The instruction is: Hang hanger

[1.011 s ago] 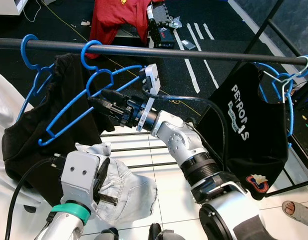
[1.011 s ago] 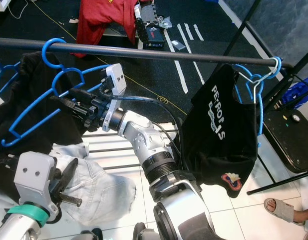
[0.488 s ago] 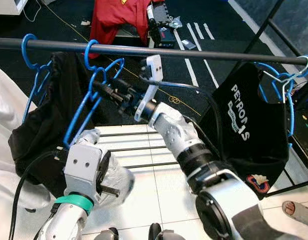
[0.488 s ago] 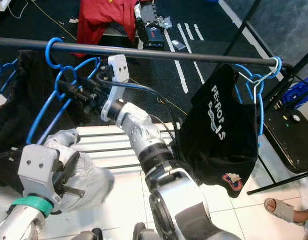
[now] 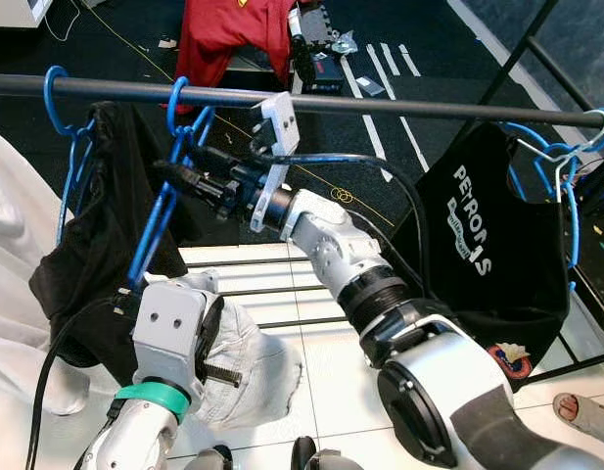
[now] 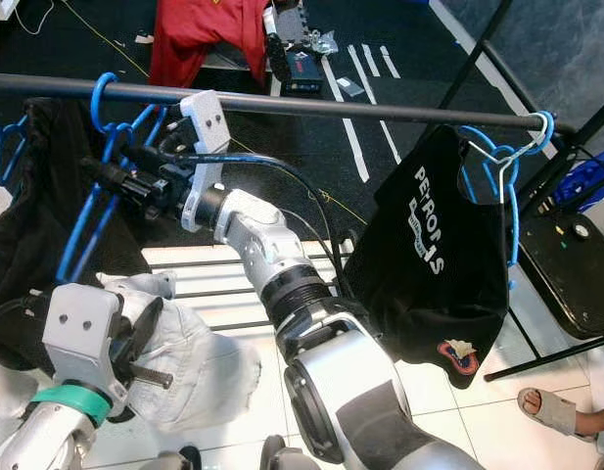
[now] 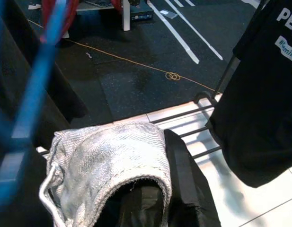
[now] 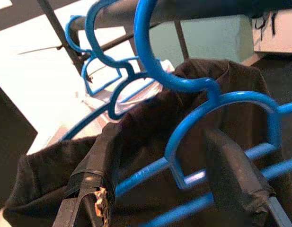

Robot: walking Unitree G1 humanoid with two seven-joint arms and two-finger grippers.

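Note:
A blue hanger [image 5: 161, 217] hangs edge-on from the black rail [image 5: 380, 102], its hook [image 5: 176, 98] over the bar. My right gripper [image 5: 179, 164] reaches to the hanger's neck just below the rail. In the right wrist view the hanger [image 8: 221, 100] passes between the two spread fingers [image 8: 91, 189], so the gripper is open. My left gripper [image 5: 209, 360] is low at the front left, shut on a pale grey garment [image 5: 253, 362], which drapes over its fingers [image 7: 136, 203] in the left wrist view.
A black shirt [image 5: 91, 235] on another blue hanger [image 5: 55, 96] hangs just left of the hung one. A black printed shirt [image 5: 487, 259] hangs at the rail's right end. White cloth [image 5: 8, 255] lies far left, a red garment [image 5: 233, 29] beyond, and a person's sandalled foot [image 5: 583, 413] at bottom right.
The hanger has swung from lying broadside to hanging edge-on under the rail. My right gripper has shifted left along the rail. The left gripper still holds the pale garment.

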